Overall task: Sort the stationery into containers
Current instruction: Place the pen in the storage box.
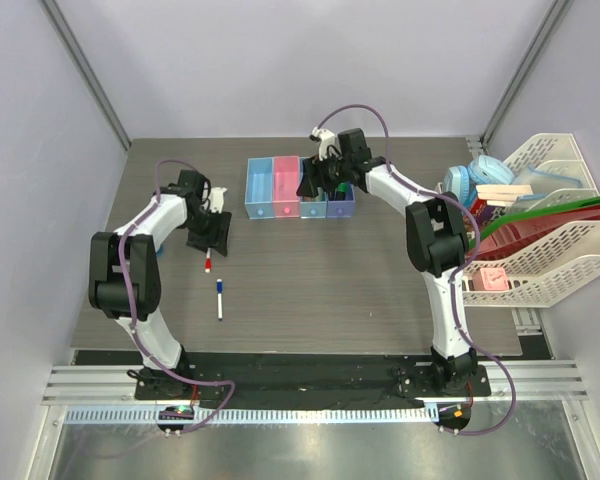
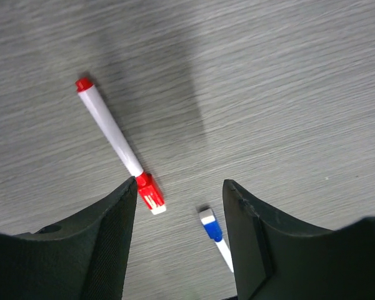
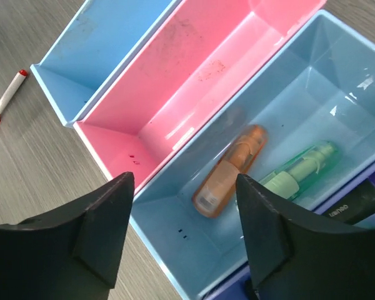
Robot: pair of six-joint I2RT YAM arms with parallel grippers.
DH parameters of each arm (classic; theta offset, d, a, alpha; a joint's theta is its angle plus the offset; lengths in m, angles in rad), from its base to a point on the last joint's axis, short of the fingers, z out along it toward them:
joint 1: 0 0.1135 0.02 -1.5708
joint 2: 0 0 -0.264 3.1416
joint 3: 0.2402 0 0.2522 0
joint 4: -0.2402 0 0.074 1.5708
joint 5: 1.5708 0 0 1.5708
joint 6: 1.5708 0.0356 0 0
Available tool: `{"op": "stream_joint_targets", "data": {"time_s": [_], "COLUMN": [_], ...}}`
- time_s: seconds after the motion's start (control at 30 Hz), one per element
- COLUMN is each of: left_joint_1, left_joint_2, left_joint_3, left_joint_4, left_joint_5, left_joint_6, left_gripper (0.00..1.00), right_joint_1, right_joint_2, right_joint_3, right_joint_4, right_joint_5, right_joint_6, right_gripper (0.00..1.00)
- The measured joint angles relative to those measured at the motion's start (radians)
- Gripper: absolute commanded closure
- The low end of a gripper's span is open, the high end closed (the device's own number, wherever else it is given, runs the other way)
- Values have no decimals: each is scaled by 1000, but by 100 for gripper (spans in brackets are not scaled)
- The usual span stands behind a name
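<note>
Over light blue bin (image 3: 312, 106), right gripper (image 3: 182, 187) spread wide; left gripper (image 2: 180, 184) partly open above red-capped marker (image 2: 112, 134).

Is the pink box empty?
Empty, as far as shown: the pink bin has a bare floor in the right wrist view.

bright, even overhead light is filling all 3 views. a soft grey shadow is lying across the table (image 2: 281, 69) in the left wrist view. white glare is streaking the pink bin (image 3: 181, 134). the orange piece (image 3: 231, 169) is showing slight blur.
</note>
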Motion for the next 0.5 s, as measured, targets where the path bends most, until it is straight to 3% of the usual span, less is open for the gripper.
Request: {"op": "stream_joint_targets", "data": {"time_s": [0.3,0.5], "left_joint_1": [29,41], "left_joint_2": [0,0], "left_joint_3": [-60,-94], "left_joint_4": [6,13], "left_joint_5": [-16,-15], "left_joint_6": [11,23], "left_gripper": [43,65], "right_joint_1": [4,9], "right_joint_2": [-62,-207], "right_joint_3": [-46,-139], "right_joint_4": [-32,-83], "right_joint_5": [35,77], "right_joint_6": [-29,-119], "right_gripper": [25,24]}}
